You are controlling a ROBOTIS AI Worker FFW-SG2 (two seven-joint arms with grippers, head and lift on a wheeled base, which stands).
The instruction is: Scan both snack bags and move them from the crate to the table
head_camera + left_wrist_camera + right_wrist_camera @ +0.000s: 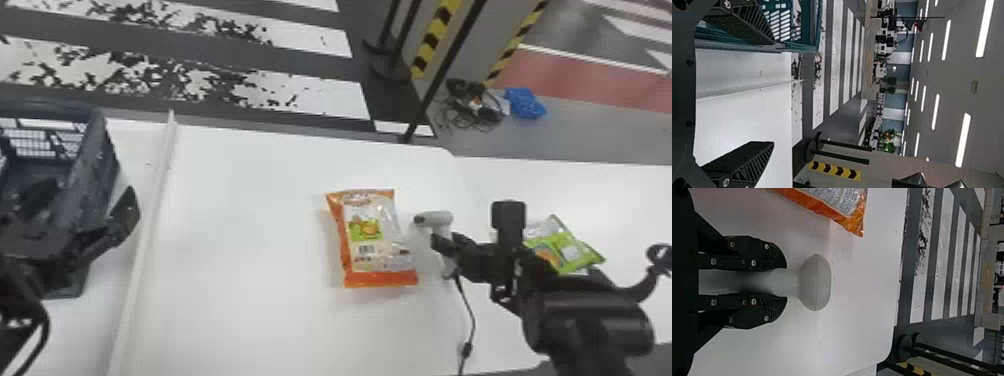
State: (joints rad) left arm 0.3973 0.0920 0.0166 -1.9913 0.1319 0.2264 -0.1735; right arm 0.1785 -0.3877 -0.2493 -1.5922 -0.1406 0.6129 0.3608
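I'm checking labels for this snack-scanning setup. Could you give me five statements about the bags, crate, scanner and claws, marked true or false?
1. The crate stands to the left of the orange snack bag. True.
2. The left claw is closed around a snack bag. False: it is open, with nothing between its fingertips.
3. The right claw grips the scanner. True.
4. The orange snack bag lies inside the crate. False: it lies on the table.
5. The green snack bag is to the right of the orange one. True.
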